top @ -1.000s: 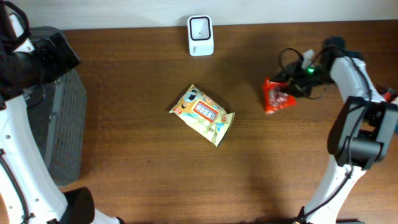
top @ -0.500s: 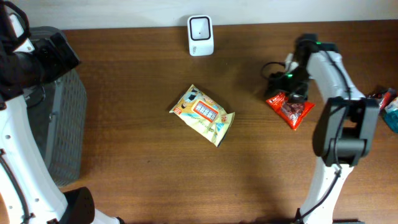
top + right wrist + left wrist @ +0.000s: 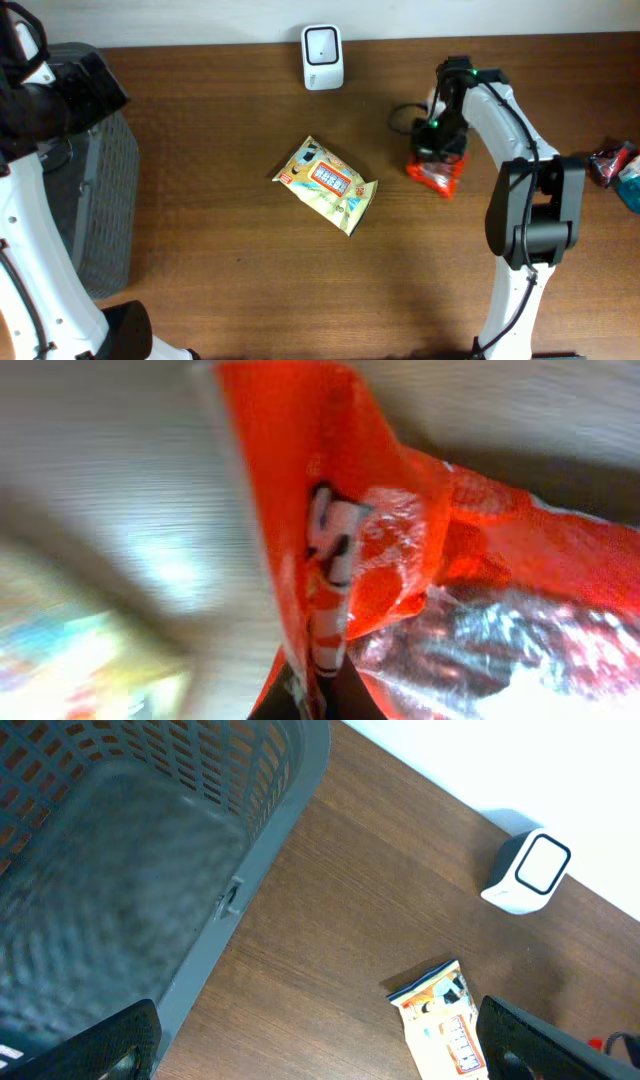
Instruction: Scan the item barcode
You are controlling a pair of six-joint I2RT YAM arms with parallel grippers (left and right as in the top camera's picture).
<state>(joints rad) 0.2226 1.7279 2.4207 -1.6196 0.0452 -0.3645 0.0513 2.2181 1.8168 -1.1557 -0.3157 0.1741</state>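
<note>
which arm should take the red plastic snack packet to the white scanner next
Right: the right gripper is shut on the red plastic snack packet, near the white box-shaped scanner. The left gripper hangs open by the grey mesh basket.

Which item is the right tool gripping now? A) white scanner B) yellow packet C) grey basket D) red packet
D: the right tool is shut on the red packet, whose crinkled wrapper fills the right wrist view, while the yellow packet lies untouched mid-table.
</note>
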